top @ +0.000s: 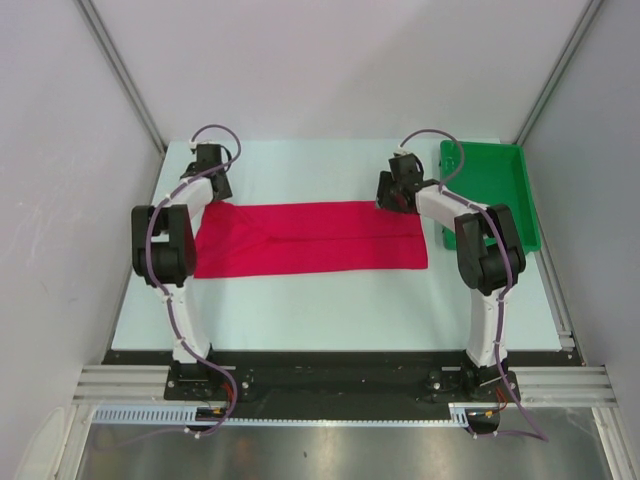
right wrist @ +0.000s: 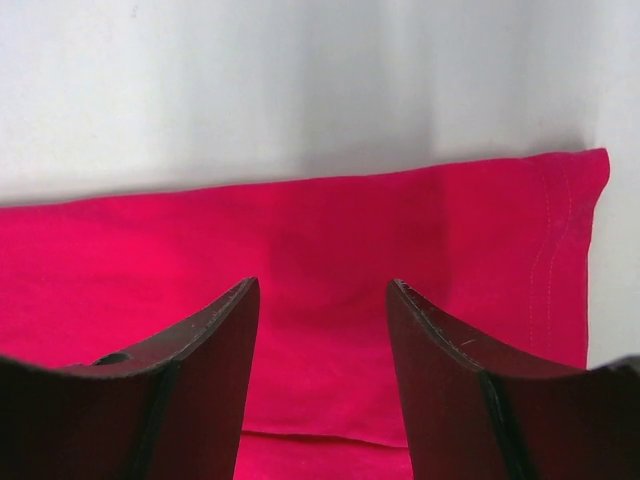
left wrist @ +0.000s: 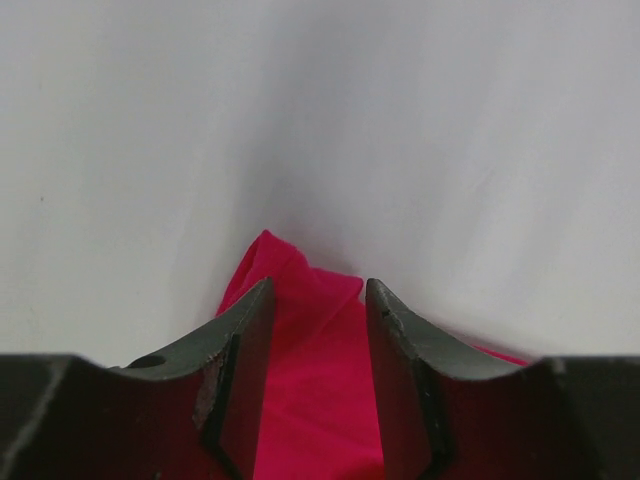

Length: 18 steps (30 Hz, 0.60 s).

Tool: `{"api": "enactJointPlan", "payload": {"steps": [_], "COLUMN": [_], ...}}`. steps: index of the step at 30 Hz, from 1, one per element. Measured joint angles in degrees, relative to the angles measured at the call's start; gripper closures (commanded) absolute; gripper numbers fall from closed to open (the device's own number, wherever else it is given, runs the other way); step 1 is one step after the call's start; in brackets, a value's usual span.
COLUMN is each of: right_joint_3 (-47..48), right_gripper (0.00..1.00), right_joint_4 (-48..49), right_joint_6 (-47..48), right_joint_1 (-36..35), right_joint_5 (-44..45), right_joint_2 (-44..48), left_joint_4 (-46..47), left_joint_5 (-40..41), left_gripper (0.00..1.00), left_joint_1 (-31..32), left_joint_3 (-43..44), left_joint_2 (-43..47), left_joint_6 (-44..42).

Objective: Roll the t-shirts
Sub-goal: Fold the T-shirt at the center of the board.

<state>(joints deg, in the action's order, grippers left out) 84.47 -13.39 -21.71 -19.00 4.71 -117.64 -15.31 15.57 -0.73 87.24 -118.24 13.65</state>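
The crimson t-shirt (top: 310, 238) lies folded into a long flat strip across the middle of the white table. My left gripper (top: 213, 192) hangs over the strip's far left corner. In the left wrist view its jaws (left wrist: 320, 285) stand apart, with a raised peak of red cloth (left wrist: 310, 380) showing in the gap between them. My right gripper (top: 394, 195) is at the far edge near the strip's right end. There the jaws (right wrist: 322, 283) are wide apart just above flat fabric (right wrist: 200, 250), and a stitched hem (right wrist: 560, 250) shows at the right.
A green plastic tray (top: 490, 185) sits at the back right, close behind the right arm's elbow. Grey walls enclose the table on the left, right and far sides. The arm bases stand on a black rail (top: 330, 380) at the near edge.
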Motion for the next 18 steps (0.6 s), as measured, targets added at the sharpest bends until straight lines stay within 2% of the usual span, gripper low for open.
{"api": "enactJointPlan", "payload": {"steps": [14,18], "right_joint_3": [-2.01,-2.51], "right_gripper": [0.43,0.44], "right_joint_4": [-0.33,-0.48], "right_joint_6": [0.81,0.81], "right_joint_1": [0.31,0.57], "right_joint_5": [0.00,-0.02], "right_joint_2": [0.00,0.00], "left_joint_4": [-3.54,-3.78], "left_joint_5": [7.72,8.74], "left_gripper": [0.55,0.63], "left_joint_1": [0.09,0.09], "left_joint_3": [1.42,2.38], "left_joint_2": [-1.46,-1.57], "left_joint_6": [-0.66,-0.68]}}
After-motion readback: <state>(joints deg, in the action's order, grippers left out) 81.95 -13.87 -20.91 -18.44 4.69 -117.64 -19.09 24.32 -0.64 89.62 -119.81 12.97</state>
